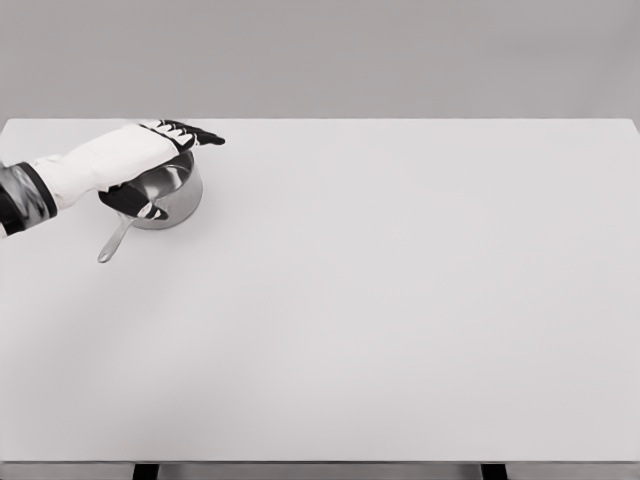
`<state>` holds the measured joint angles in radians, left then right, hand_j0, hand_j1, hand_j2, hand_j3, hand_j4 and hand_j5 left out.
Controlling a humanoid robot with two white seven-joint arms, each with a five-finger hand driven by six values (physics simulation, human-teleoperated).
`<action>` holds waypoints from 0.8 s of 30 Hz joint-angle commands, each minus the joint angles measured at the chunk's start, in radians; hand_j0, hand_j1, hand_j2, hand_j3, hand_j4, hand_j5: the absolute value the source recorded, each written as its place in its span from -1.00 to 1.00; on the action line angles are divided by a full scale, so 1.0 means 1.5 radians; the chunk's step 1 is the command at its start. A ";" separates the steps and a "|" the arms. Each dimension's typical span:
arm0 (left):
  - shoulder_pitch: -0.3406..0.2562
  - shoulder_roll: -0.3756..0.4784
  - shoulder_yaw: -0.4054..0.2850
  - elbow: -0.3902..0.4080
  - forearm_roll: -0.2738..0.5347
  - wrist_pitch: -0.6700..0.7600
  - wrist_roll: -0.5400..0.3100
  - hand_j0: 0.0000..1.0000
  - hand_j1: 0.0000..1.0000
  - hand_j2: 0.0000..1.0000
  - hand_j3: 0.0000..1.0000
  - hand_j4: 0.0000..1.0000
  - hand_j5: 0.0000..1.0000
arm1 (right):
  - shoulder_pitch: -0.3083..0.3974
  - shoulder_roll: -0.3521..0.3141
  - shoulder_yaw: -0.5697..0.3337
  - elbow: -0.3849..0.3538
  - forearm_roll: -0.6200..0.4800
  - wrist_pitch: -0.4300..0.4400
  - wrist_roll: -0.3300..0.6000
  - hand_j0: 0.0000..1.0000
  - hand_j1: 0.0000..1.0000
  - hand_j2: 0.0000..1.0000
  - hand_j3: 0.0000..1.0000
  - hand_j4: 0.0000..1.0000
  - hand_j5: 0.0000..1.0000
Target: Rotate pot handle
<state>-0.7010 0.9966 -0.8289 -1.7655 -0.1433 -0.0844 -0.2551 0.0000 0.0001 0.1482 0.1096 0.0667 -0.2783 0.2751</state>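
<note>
The left hand (150, 160) lies flat over the steel pot (165, 195) (fingers extended, gripping nothing), handle (115, 240) pointing toward the table's (400, 300) near-left

White table (400, 300) fills view; grey wall (320, 55) behind; dark legs under front edge

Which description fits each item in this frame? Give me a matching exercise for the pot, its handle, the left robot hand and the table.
Items:
1. pot
2. pot handle
3. left robot hand
4. table

Descriptions:
A. plain white surface
B. points toward the lower left
C. reaches over the pot from the left, fingers extended
D. shiny metal, at the table's far left

Pairs: 1-D, 2-B, 3-C, 4-A
</note>
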 commanded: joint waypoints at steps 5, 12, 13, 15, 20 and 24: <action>0.005 0.006 -0.013 0.000 -0.002 0.000 0.000 1.00 1.00 1.00 1.00 1.00 1.00 | 0.000 0.000 -0.003 0.002 0.001 -0.001 0.002 1.00 1.00 1.00 1.00 1.00 1.00; 0.014 0.020 -0.012 0.000 -0.006 0.000 0.000 1.00 1.00 1.00 1.00 1.00 1.00 | 0.001 0.000 -0.002 0.002 0.001 -0.001 0.001 1.00 1.00 1.00 1.00 1.00 1.00; 0.015 0.020 -0.012 -0.001 -0.015 0.000 0.000 1.00 1.00 1.00 1.00 1.00 1.00 | 0.001 0.000 -0.002 0.002 0.000 0.000 0.001 1.00 1.00 1.00 1.00 1.00 1.00; 0.015 0.018 -0.012 0.000 -0.044 0.000 0.000 1.00 1.00 1.00 1.00 1.00 1.00 | 0.000 0.000 -0.002 0.002 0.000 0.000 0.001 1.00 1.00 1.00 1.00 1.00 1.00; 0.016 -0.005 -0.011 0.000 -0.089 0.000 -0.001 1.00 1.00 1.00 1.00 1.00 1.00 | 0.001 0.000 -0.002 0.002 0.001 -0.001 0.001 1.00 1.00 1.00 1.00 1.00 1.00; 0.020 -0.005 -0.011 0.000 -0.135 0.002 0.003 1.00 1.00 1.00 1.00 1.00 1.00 | 0.000 0.000 -0.002 0.002 0.001 0.000 0.001 1.00 1.00 1.00 1.00 1.00 1.00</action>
<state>-0.6627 0.9912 -0.8471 -1.7656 -0.3129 -0.0830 -0.2535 0.0015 0.0001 0.1459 0.1120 0.0668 -0.2777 0.2762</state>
